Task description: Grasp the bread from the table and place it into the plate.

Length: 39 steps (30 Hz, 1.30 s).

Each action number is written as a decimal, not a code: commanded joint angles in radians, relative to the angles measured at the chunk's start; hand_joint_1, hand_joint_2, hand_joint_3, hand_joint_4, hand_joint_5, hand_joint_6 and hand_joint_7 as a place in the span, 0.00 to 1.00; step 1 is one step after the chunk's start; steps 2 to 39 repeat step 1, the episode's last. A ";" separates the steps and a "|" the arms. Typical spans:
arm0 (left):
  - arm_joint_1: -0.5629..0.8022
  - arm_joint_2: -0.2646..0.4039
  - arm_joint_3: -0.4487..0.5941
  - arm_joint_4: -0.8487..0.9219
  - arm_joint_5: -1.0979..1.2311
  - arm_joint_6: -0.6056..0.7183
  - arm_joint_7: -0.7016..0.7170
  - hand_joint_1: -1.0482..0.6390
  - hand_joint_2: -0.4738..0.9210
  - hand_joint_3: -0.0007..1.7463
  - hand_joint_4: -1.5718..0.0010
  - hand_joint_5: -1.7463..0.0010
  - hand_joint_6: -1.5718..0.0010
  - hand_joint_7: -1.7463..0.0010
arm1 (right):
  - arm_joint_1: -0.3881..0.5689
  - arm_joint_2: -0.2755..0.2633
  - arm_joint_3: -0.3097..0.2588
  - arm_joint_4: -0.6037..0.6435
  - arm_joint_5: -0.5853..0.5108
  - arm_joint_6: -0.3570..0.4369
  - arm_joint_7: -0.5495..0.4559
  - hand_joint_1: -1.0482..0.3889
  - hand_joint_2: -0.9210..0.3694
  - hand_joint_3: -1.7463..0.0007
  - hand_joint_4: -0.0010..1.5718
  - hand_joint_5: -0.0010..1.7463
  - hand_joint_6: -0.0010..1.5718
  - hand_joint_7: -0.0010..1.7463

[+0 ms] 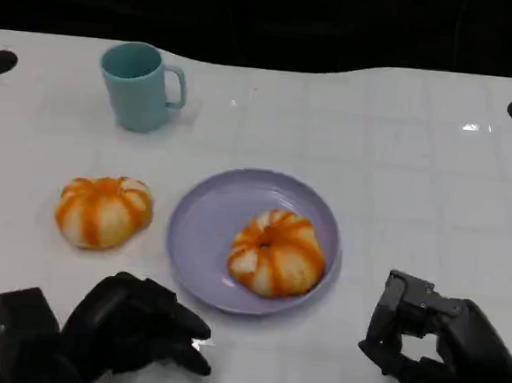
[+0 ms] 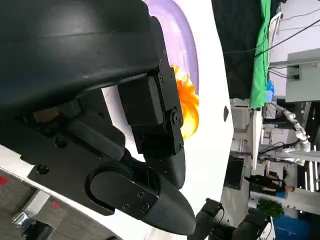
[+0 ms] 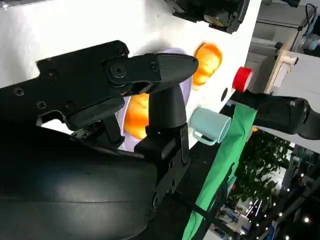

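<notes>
Starting at the left of the white table (image 1: 401,150): left robot hand (image 1: 134,328) low at the near edge, palm down, fingers curled inward, nothing in it. It sits clear of both breads.

Just beyond it, a little to the left, one bread (image 1: 104,211) lies on the bare table, round, orange-striped over pale crumb. It is beside the plate's left rim, not touching it.

Farther back, a teal mug (image 1: 140,87) stands upright, handle turned to the right, well apart from everything else.

Centre: lilac plate (image 1: 201,232) flat on the table. A second bread (image 1: 277,253) rests inside it, toward the right and near part of the plate. The left wrist view shows this bread (image 2: 189,110) on the plate's rim (image 2: 187,45) past the fingers (image 2: 155,115) of that hand.

Right: right robot hand (image 1: 426,342) near the front edge, fingers bent toward the thumb with a gap between, holding nothing, apart from the plate. Its wrist view shows the plate bread (image 3: 136,112) beyond its fingers (image 3: 167,107), then the other bread (image 3: 207,62) and the mug (image 3: 210,125).

Two dark round holes sit at the table's far corners.
</notes>
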 commanded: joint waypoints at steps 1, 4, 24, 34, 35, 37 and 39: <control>-0.008 0.019 0.006 0.008 -0.003 -0.007 -0.001 0.00 0.93 0.00 0.03 0.85 0.02 1.00 | -0.007 -0.006 -0.016 0.013 0.010 -0.021 -0.003 0.42 0.00 0.82 0.51 1.00 0.38 1.00; -0.008 0.019 0.006 0.008 -0.003 -0.007 -0.001 0.00 0.93 0.00 0.03 0.85 0.02 1.00 | -0.007 -0.006 -0.016 0.013 0.010 -0.021 -0.003 0.42 0.00 0.82 0.51 1.00 0.38 1.00; -0.008 0.019 0.006 0.008 -0.003 -0.007 -0.001 0.00 0.93 0.00 0.03 0.85 0.02 1.00 | -0.007 -0.006 -0.016 0.013 0.010 -0.021 -0.003 0.42 0.00 0.82 0.51 1.00 0.38 1.00; -0.008 0.019 0.006 0.008 -0.003 -0.007 -0.001 0.00 0.93 0.00 0.03 0.85 0.02 1.00 | -0.007 -0.006 -0.016 0.013 0.010 -0.021 -0.003 0.42 0.00 0.82 0.51 1.00 0.38 1.00; -0.008 0.019 0.006 0.008 -0.003 -0.007 -0.001 0.00 0.93 0.00 0.03 0.85 0.02 1.00 | -0.007 -0.006 -0.016 0.013 0.010 -0.021 -0.003 0.42 0.00 0.82 0.51 1.00 0.38 1.00; -0.008 0.019 0.006 0.008 -0.003 -0.007 -0.001 0.00 0.93 0.00 0.03 0.85 0.02 1.00 | -0.007 -0.006 -0.016 0.013 0.010 -0.021 -0.003 0.42 0.00 0.82 0.51 1.00 0.38 1.00; -0.008 0.019 0.006 0.008 -0.003 -0.007 -0.001 0.00 0.93 0.00 0.03 0.85 0.02 1.00 | -0.007 -0.006 -0.016 0.013 0.010 -0.021 -0.003 0.42 0.00 0.82 0.51 1.00 0.38 1.00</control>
